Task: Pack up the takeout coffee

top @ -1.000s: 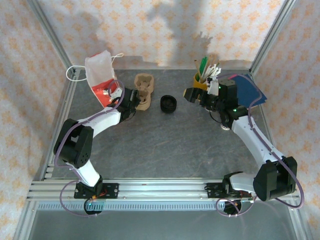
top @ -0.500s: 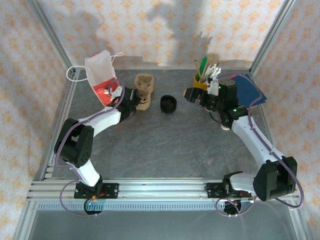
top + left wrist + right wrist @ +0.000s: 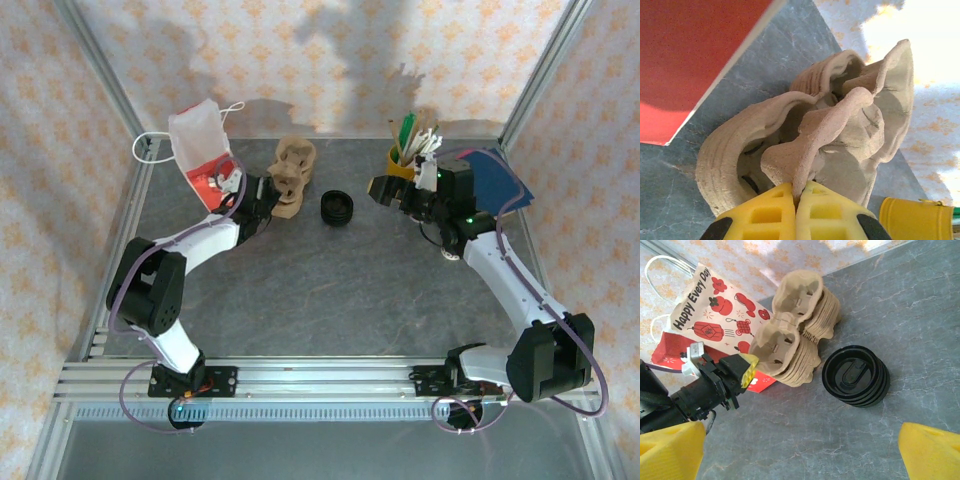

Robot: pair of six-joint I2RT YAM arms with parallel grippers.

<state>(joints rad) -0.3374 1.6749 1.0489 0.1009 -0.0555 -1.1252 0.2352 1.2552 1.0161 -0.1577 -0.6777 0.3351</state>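
Note:
The takeout coffee is out of view. A stack of round black lids lies mid-table. Left of it is a stack of brown pulp cup carriers. My left gripper is shut on a thin wall of the top carrier, which is tilted up off the stack. Right of the lids, my right gripper hangs open above the table with nothing between its fingers.
A red and white paper bag with white handles stands at the back left, just behind the left gripper. A yellow cup of stirrers and a blue flat thing sit at the back right.
The left jaws have closed onto the top carrier's wall. That carrier has risen and tipped toward the back wall. The right arm has not moved.

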